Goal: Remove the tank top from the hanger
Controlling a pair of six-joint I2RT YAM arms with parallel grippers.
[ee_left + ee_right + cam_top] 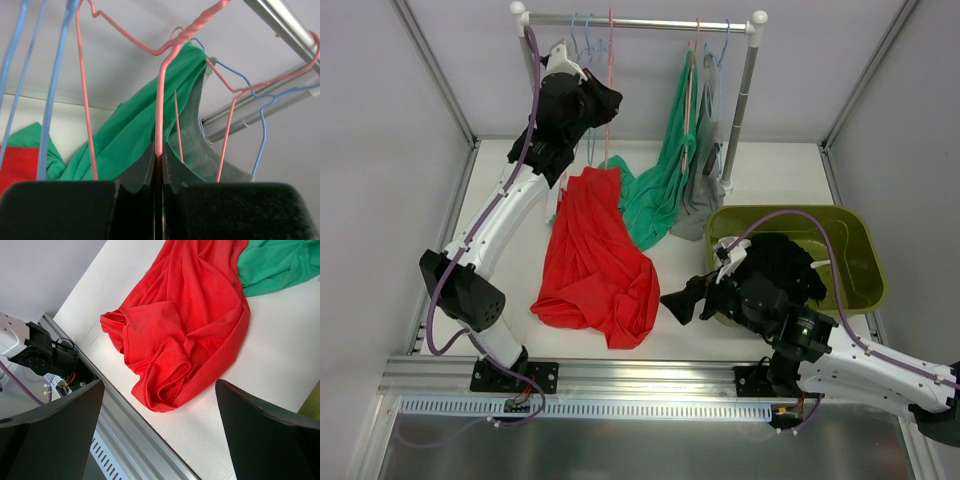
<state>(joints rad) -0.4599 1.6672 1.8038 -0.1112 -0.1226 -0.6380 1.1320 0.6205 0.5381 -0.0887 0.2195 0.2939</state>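
Near the front edge of the white table, the right gripper hovers with its fingers spread wide and empty, just beside the crumpled red fabric tank top lying there. Farther back, the left gripper pinches tight on a thin pink wire hanger.

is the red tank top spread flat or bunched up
Bunched up: the red tank top lies in crumpled folds on the white table, its lower end rolled over itself.

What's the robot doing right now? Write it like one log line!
left gripper: shut on pink hanger | right gripper: open, over table | red top: crumpled on table
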